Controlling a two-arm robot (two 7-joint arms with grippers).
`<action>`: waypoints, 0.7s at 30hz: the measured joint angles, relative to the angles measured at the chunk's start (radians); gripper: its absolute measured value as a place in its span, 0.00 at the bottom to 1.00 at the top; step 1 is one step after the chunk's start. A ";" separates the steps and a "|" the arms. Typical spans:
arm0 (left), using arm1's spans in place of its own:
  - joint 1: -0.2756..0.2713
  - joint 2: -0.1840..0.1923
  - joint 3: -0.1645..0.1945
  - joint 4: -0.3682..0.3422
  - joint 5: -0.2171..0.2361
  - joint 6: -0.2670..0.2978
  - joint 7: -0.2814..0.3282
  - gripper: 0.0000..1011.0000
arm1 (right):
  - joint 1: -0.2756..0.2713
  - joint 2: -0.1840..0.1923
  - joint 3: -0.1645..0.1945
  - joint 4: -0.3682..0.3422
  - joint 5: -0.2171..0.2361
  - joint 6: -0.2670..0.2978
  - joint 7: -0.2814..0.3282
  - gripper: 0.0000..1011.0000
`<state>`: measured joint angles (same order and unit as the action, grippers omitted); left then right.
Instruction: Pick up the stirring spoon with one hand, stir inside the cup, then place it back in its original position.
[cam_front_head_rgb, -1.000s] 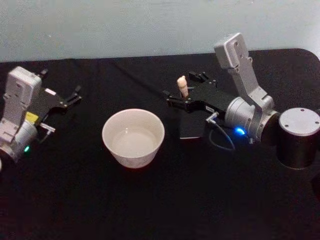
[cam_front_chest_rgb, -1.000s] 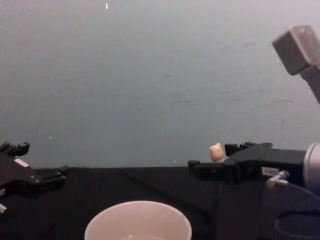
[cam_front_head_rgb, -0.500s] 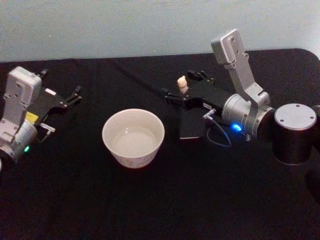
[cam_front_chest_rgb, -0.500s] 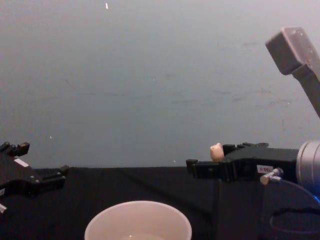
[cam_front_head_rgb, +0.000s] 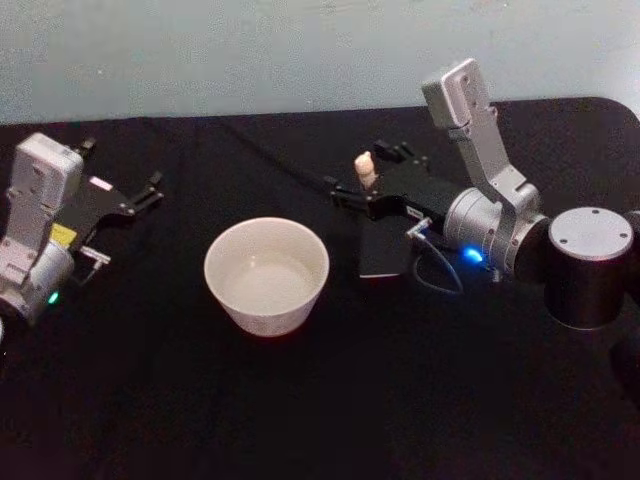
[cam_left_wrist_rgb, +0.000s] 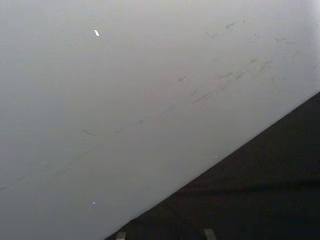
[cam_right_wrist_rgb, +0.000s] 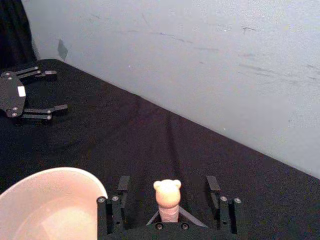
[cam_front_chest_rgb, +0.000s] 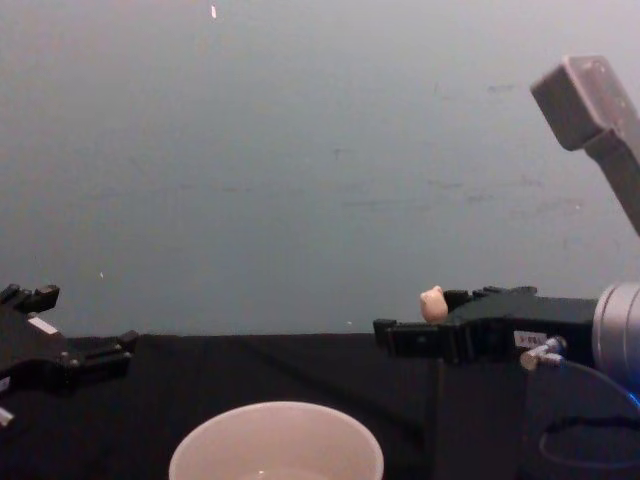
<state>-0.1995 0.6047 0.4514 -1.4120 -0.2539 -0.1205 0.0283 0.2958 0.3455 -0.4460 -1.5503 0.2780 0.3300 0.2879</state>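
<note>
**Pick-up stage: spoon not yet gripped, stirring and return outstanding**

The right pincer (cam_right_wrist_rgb: 168, 181) is held wide open, and nothing is gripped. The spoon (cam_right_wrist_rgb: 167, 197) is located between its fingers (cam_right_wrist_rgb: 123, 187), with a clear gap to each side. The spoon is stood in the dark holder (cam_front_head_rgb: 385, 255) directly below the pincer. Its long axis is close to vertical: the beige handle and animal knob are pointed up, and the bowl is hidden down in the holder. The cup (cam_front_head_rgb: 267, 275) is placed near the pincer, on the side toward the left arm and closer to the robot. No task step is judged complete. Closing on the handle, lifting, stirring in the cup and replacement in the holder are all left to be done. The left pincer (cam_front_head_rgb: 150, 190) is parked open above the table (cam_front_head_rgb: 400, 400), well apart from the cup.
</note>
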 joint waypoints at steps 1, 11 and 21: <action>0.000 0.000 0.000 0.000 0.000 0.000 0.000 0.99 | 0.000 0.000 0.000 0.000 0.000 0.000 0.000 0.94; 0.000 0.000 0.000 0.000 0.000 0.000 0.000 0.99 | 0.000 0.001 -0.001 -0.001 0.001 -0.001 -0.001 0.68; 0.000 0.000 0.000 0.000 0.000 0.000 0.000 0.99 | 0.000 0.001 -0.001 -0.002 0.002 -0.002 -0.002 0.38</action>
<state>-0.1995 0.6046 0.4514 -1.4120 -0.2539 -0.1205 0.0283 0.2957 0.3466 -0.4470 -1.5520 0.2795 0.3285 0.2863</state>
